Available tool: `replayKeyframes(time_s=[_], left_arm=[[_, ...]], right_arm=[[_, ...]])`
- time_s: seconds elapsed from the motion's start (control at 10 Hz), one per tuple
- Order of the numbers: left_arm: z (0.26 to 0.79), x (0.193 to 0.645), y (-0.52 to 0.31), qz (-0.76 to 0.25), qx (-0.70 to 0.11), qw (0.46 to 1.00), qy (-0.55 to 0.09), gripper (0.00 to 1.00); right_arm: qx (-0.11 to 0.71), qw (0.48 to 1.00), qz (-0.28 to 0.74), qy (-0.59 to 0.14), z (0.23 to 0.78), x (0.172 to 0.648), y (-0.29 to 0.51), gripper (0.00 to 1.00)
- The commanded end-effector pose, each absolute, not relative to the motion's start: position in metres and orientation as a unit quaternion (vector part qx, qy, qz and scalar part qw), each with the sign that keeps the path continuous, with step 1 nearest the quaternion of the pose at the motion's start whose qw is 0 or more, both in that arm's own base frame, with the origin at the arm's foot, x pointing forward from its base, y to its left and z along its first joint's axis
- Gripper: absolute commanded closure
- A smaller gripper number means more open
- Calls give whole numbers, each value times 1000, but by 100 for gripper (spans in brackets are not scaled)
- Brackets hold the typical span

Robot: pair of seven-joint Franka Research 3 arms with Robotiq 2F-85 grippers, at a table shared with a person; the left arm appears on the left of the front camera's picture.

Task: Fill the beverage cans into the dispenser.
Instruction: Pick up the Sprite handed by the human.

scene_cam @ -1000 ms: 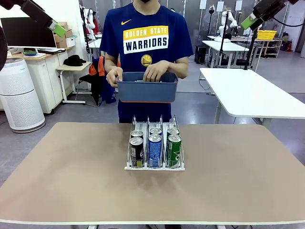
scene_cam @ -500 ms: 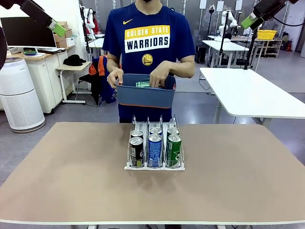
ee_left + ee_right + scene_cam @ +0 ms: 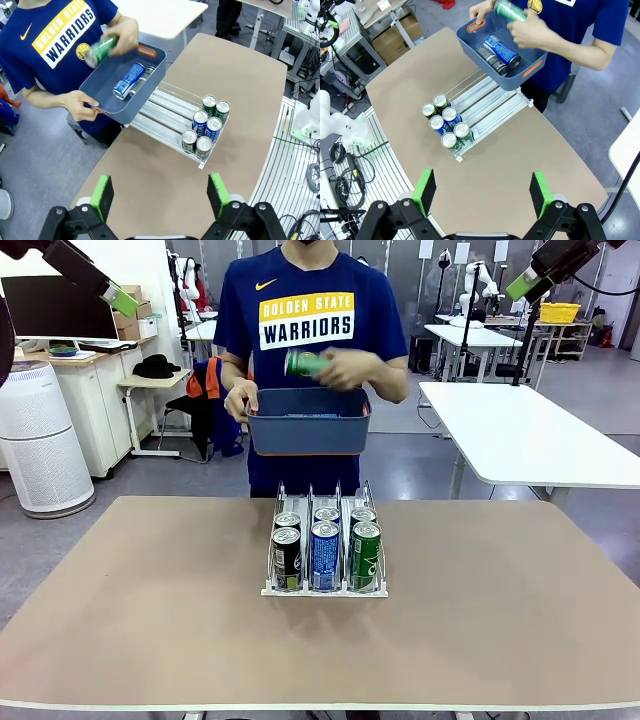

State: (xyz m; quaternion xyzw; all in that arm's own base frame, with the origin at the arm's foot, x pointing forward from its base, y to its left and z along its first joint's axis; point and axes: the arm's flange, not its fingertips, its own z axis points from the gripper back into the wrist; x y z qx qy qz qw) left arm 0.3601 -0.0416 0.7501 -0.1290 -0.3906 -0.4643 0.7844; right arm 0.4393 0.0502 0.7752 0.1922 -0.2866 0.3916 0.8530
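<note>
The dispenser (image 3: pixel 300 591) stands mid-table with several beverage cans in its three lanes, two deep: black (image 3: pixel 287 558), blue (image 3: pixel 325 556) and green (image 3: pixel 364 556) in front. Across the table a person holds a green can (image 3: pixel 304 363) in one hand, just above a blue-grey tub (image 3: pixel 308 430) held in the other. More cans lie in the tub, a blue one (image 3: pixel 501 50) among them. My left gripper (image 3: pixel 122 302) hangs open high at the top left, and my right gripper (image 3: pixel 521 285) open high at the top right. Both are far above the dispenser (image 3: pixel 165 107) (image 3: pixel 490 107).
The brown table (image 3: pixel 150 620) is bare around the dispenser. The rear part of the lanes, toward the person, holds no cans. A white table (image 3: pixel 530 430) stands beyond at the right, and a white cylindrical appliance (image 3: pixel 40 440) at the left.
The person's hand reached into the tub, took a green can and lifted it above the tub. Both arms have stayed still.
</note>
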Motion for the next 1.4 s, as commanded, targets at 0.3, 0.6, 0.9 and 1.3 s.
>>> replayKeyframes(time_s=[0.3,0.6,0.9,1.3], left_arm=[[748,360,-40,-463,-130,785,-389,0],[748,360,-40,-463,-130,785,-389,0],[748,360,-40,-463,-130,785,-389,0],[748,360,-40,-463,-130,785,-389,0]], right_arm=[[196,854,388,-287,776,438,51,0],[196,854,388,-287,776,438,51,0],[196,854,388,-287,776,438,51,0],[196,854,388,-287,776,438,51,0]])
